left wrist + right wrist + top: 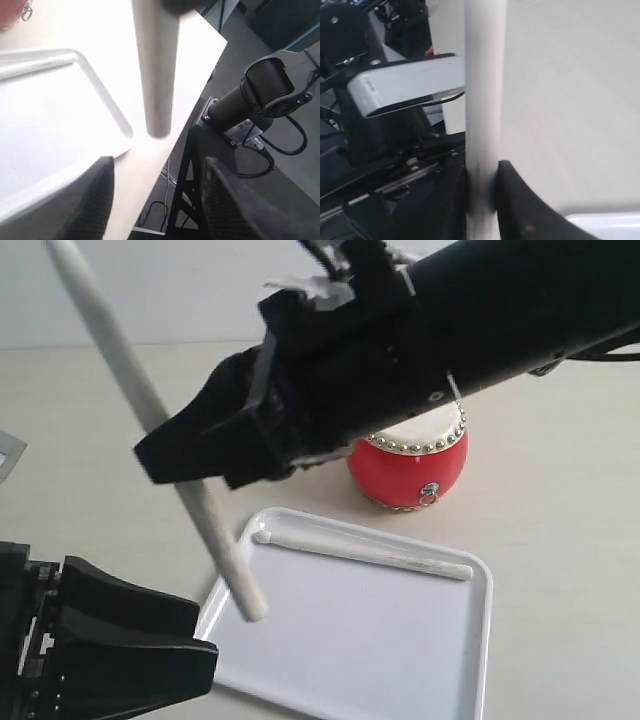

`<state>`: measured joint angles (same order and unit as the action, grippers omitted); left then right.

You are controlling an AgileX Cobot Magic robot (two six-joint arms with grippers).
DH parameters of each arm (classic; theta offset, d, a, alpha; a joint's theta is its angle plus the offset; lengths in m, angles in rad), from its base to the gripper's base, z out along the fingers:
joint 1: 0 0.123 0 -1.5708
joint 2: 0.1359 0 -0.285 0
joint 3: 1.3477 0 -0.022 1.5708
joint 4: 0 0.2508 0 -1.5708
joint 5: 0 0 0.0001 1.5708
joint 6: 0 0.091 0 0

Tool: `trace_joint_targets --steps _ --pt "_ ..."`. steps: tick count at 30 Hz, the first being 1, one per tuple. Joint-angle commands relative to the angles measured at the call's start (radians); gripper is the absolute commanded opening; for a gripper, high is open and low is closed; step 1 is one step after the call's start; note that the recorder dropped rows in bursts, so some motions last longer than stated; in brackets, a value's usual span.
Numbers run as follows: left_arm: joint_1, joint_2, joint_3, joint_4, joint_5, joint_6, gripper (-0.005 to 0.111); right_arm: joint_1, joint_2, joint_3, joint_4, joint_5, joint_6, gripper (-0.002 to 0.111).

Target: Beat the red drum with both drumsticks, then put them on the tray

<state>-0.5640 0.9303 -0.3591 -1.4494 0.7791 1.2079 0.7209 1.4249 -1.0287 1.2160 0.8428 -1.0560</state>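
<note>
white tray [400,660] lies on the table [560,540] just in front of the red drum [405,472]; one stick [360,550] rests flat inside it along the far rim. right gripper [172,458] is clamped on the second stick [120,360], tilted, lower end over the tray's left edge. left gripper [200,635] is half open, empty.

Gleaming glossy across the white plastic tray [400,640]. Shining with a lacquer-like gloss on the red drum [400,475], glinting as brassy metal at its studs [445,442]. Looking matt, pale and faintly chalky along the lying drumstick [370,551] and the held drumstick [150,410]. Showing matt, finely textured black on the fingers [97,200] of the left gripper [155,172].
</note>
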Motion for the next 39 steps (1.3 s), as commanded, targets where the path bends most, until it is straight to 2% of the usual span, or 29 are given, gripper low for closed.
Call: trace_joint_targets --steps 1,4,7,11,17,24,30,39 --pt "0.006 -0.051 -0.008 0.039 -0.01 -0.042 0.045 -0.104 -0.03 -0.002 -0.089 0.053 0.055 0.0" --pt "0.037 -0.094 -0.008 0.049 -0.008 -0.042 0.027 -0.153 -0.028 -0.002 -0.231 0.075 0.149 0.0" --pt "0.089 -0.151 -0.008 0.066 -0.035 -0.084 0.0 -0.168 -0.028 -0.002 -0.414 0.082 0.288 0.0" --pt "0.177 -0.258 -0.008 0.094 -0.142 -0.122 0.0 -0.161 0.026 -0.002 -0.61 0.144 0.408 0.0" --pt "0.266 -0.404 -0.008 0.148 -0.306 -0.179 0.0 -0.044 0.178 -0.002 -0.819 0.19 0.51 0.0" --pt "0.298 -0.474 -0.005 0.286 -0.311 -0.284 0.0 0.096 0.335 -0.058 -1.131 0.184 0.617 0.0" --pt "0.298 -0.476 -0.002 0.451 -0.311 -0.435 0.0 0.144 0.423 -0.131 -1.148 0.151 0.615 0.0" --pt "0.298 -0.476 -0.002 0.478 -0.311 -0.435 0.0 0.151 0.496 -0.157 -1.139 0.108 0.584 0.0"
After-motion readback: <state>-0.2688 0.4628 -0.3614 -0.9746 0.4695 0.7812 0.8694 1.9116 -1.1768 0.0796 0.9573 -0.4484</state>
